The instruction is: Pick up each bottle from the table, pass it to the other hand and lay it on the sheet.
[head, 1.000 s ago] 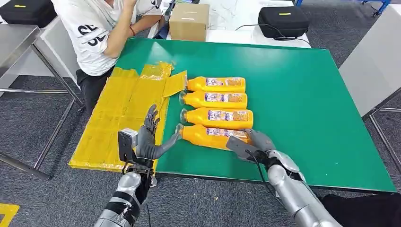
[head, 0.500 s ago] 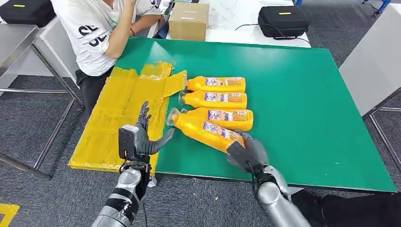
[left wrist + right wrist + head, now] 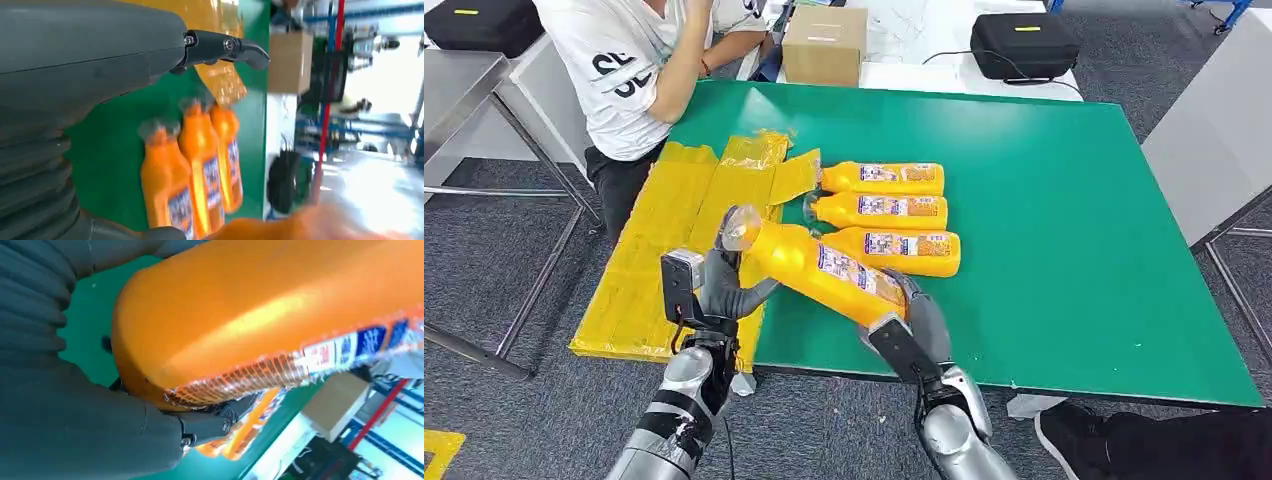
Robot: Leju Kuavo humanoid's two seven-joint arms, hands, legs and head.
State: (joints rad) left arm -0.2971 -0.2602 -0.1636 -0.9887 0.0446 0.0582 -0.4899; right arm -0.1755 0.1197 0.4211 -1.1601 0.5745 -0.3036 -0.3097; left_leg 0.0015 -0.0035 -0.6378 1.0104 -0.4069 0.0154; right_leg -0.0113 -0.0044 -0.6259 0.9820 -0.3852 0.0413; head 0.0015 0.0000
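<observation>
My right hand (image 3: 912,332) grips the base of an orange bottle (image 3: 824,272) with a clear cap and lifts it off the green table (image 3: 1064,230), tilted, cap pointing at the yellow sheet (image 3: 669,250). In the right wrist view the bottle (image 3: 270,315) lies across my right hand (image 3: 75,415). My left hand (image 3: 721,287) hovers open over the sheet's right edge, just under the bottle's neck, fingers (image 3: 225,47) spread. Three more orange bottles (image 3: 884,210) lie side by side on the table, caps toward the sheet; the left wrist view shows these bottles (image 3: 200,175) too.
A person in a white shirt (image 3: 634,70) sits at the table's far left corner. A cardboard box (image 3: 824,45) and a black case (image 3: 1024,45) stand behind the table. A grey metal table (image 3: 454,90) is at the left, a white one (image 3: 1214,130) at the right.
My right hand has raised the nearest bottle from the table and swung it left, its cap now over the sheet's edge. My left hand shifted slightly left, staying open.
</observation>
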